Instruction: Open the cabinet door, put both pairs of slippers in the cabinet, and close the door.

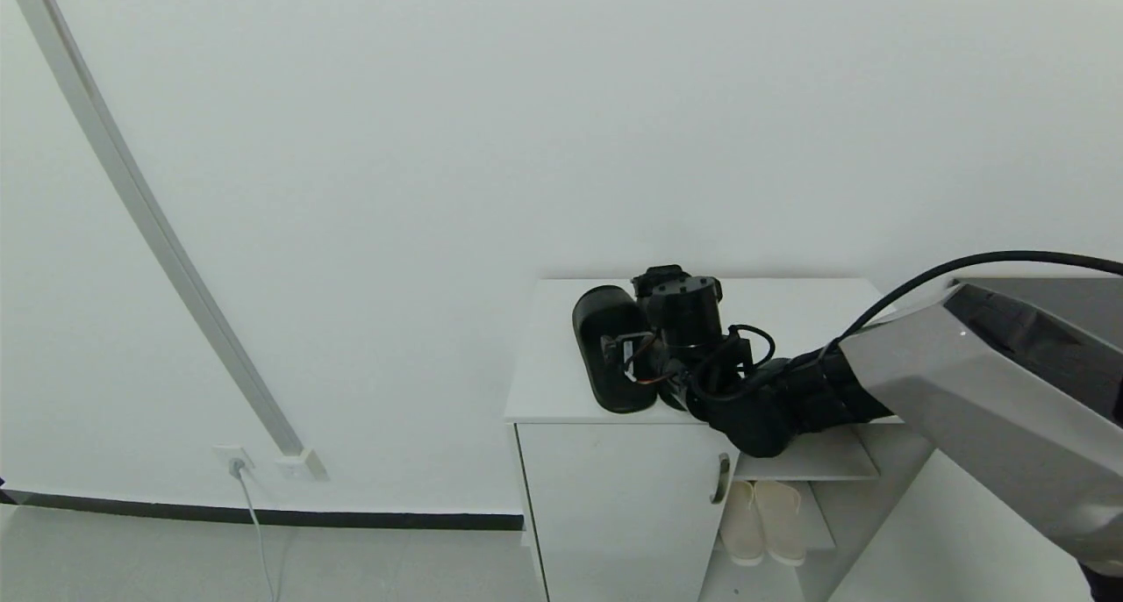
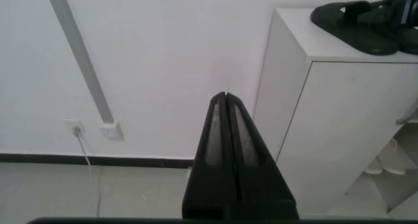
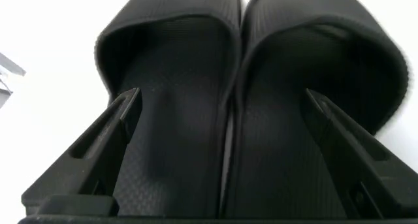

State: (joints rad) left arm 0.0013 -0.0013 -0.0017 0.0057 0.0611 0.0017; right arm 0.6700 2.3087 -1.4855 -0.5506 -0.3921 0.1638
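Observation:
A pair of black slippers point(image 1: 607, 347) lies side by side on top of the white cabinet point(image 1: 561, 383). My right gripper point(image 1: 625, 356) hangs just over them. In the right wrist view the right gripper point(image 3: 222, 110) is open, one finger point(image 3: 121, 116) over the left slipper point(image 3: 170, 113) and the other over the right slipper point(image 3: 307, 93). A pair of white slippers point(image 1: 765, 510) rests on a low shelf in the cabinet's open right half. My left gripper point(image 2: 225, 100) is shut and empty, pointing at the wall to the left of the cabinet point(image 2: 339, 119), with the black slippers point(image 2: 359, 18) up on its top.
The cabinet's left door point(image 1: 614, 505) is closed, its handle point(image 1: 721, 477) at the inner edge. A white panel point(image 1: 886, 541) at the lower right looks like the swung-out right door. A wall socket with a cable point(image 1: 232, 462) and a slanted conduit point(image 1: 149, 216) are on the wall.

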